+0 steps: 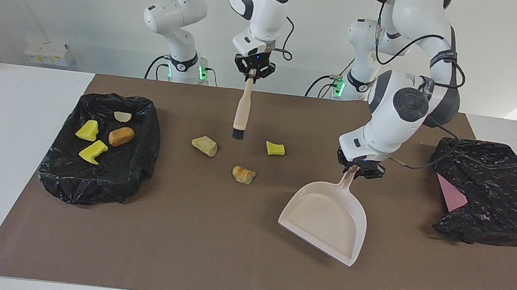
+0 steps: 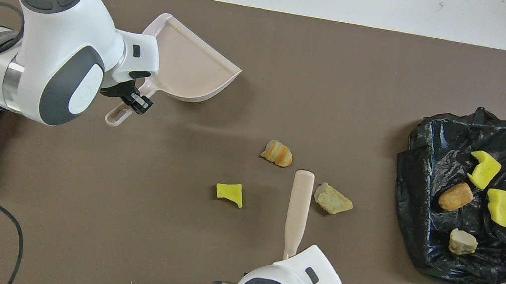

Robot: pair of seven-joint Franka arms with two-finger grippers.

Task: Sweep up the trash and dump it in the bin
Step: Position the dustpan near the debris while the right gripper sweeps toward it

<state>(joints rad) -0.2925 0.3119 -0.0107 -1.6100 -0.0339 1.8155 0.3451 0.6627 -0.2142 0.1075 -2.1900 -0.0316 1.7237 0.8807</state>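
white table [image 1: 8,147] under a brown mat [image 1: 208,255]; on it two black bin bags [image 1: 97,166], three loose trash chunks [image 1: 204,145]

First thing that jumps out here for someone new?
The two raised tools: the left pincer grips a pale dustpan, tilted over the mat toward the left arm's end, and the right pincer hangs a brush over the middle. Three trash chunks lie loose under the brush; four more sit in the black-lined bin at the right arm's end.

Bright, even overhead light, soft short shadows on the tabletop [image 1: 208,255], sharp focus, daylight glare at three o'clock.
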